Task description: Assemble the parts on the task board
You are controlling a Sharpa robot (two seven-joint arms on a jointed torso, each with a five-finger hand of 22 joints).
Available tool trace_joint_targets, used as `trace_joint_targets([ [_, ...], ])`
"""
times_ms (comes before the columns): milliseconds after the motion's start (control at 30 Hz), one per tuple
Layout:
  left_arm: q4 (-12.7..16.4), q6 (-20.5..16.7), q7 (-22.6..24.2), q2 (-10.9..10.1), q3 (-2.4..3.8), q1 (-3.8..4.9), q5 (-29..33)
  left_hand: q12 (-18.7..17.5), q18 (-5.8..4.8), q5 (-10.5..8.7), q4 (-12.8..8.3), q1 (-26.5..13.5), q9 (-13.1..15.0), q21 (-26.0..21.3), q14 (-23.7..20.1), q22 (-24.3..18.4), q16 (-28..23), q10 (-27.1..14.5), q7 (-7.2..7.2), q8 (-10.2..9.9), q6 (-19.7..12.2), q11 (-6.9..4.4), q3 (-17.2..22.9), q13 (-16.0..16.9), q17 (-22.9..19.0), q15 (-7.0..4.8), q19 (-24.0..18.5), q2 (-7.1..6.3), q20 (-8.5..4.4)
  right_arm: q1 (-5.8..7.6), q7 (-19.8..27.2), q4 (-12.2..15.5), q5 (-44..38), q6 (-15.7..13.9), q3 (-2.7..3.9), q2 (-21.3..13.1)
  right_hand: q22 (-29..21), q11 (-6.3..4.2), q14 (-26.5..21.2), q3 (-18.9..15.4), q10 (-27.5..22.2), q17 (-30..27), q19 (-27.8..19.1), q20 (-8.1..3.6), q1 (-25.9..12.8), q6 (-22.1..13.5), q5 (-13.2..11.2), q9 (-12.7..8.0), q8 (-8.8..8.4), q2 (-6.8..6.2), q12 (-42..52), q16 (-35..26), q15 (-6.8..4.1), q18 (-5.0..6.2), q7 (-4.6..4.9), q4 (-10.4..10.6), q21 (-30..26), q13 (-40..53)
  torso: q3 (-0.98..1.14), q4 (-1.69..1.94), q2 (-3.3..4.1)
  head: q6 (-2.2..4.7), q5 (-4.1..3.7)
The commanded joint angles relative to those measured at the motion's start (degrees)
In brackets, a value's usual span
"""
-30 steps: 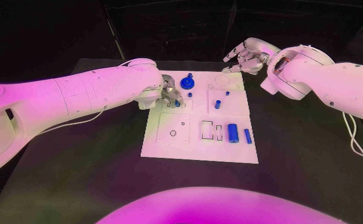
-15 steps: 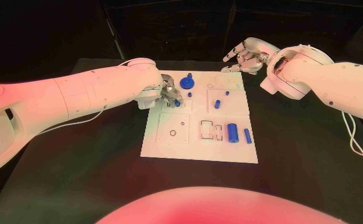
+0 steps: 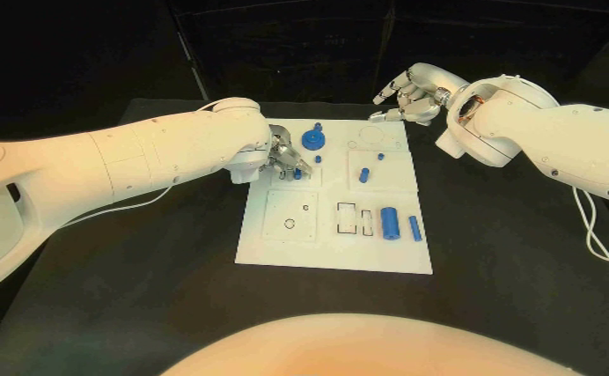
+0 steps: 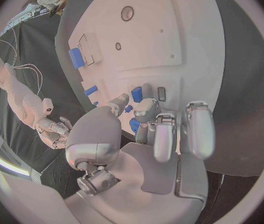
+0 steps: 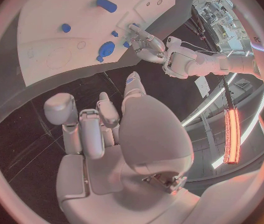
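Note:
The white task board [image 3: 286, 248] lies mid-table. My left hand [image 3: 284, 158] hovers low over its far left part and pinches a small blue part [image 4: 129, 109] between thumb and a finger, close to a small slot [image 4: 161, 93]. Beside the hand stand a blue round part with a knob [image 3: 313, 138] and a small blue peg [image 3: 318, 158]. Another blue peg [image 3: 364, 174], a blue cylinder [image 3: 391, 219] and a blue bar [image 3: 415, 228] are on the board's right half. My right hand [image 3: 410, 99] hangs past the far right corner, fingers spread, with nothing plainly in it.
Rectangular slots [image 3: 347, 217] sit left of the blue cylinder, and round holes [image 3: 290, 223] mark the near left panel. Black table [image 3: 140, 288] surrounds the board. My left forearm [image 3: 140, 160] stretches across the table's left side.

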Motion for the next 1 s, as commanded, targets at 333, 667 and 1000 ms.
trace_joint_targets([
  [333,2.6,-1.08,-0.66,-1.99,1.7,1.05,0.13,-0.42,-0.36,-2.1,1.36,2.7,0.0,-0.85,5.84,0.89,0.18,-0.08,-0.06,-0.48,0.33,-0.22,-4.65,-0.32,15.09,-0.36,-0.07,0.85,-0.29,0.11,0.17,-0.21,0.19,-0.25,0.04,0.08,-0.25,0.11,3.5,0.1,-0.14,4.43,-0.31,-0.02,0.01,-0.4,-0.48,-0.06,0.35,-0.38,0.19,-0.31,-0.2,0.32,0.0,0.33,-0.45,-0.11,-0.03,0.05,0.01,0.12,-0.29],
  [667,4.58,1.96,-2.13,-4.82,4.51,5.34,0.11,-2.85,0.16,-2.14,2.1,5.47,0.59,-2.89,5.84,-1.15,0.18,-2.18,0.65,-0.25,-2.51,0.34,-8.94,-3.54,15.09,-0.03,-1.15,0.89,-0.05,0.11,-0.06,-0.58,0.19,-0.35,0.04,0.12,-0.25,0.11,3.51,0.19,-0.16,4.45,-0.29,-0.02,0.1,-0.42,-0.48,-0.06,0.37,-0.28,0.2,-0.3,-0.2,0.32,0.0,0.33,-0.45,-0.12,0.1,0.08,0.02,0.26,-0.18],
  [1000,-4.55,6.26,-2.06,-2.19,4.65,7.56,-0.16,-7.27,0.59,-2.16,1.95,10.5,-3.94,-4.89,5.84,-2.91,0.18,-6.39,2.96,-4.7,-6.8,2.33,-13.04,-9.29,15.09,1.56,-2.18,1.92,1.35,0.1,-0.35,-0.99,0.19,-0.52,0.04,0.33,-0.3,0.09,3.52,0.55,-0.21,4.47,-0.24,-0.03,1.0,-0.53,0.56,-0.07,0.53,0.37,0.27,-0.34,-0.21,0.32,-0.01,0.12,-0.5,-0.15,-0.06,-0.04,0.11,0.66,0.43],
])
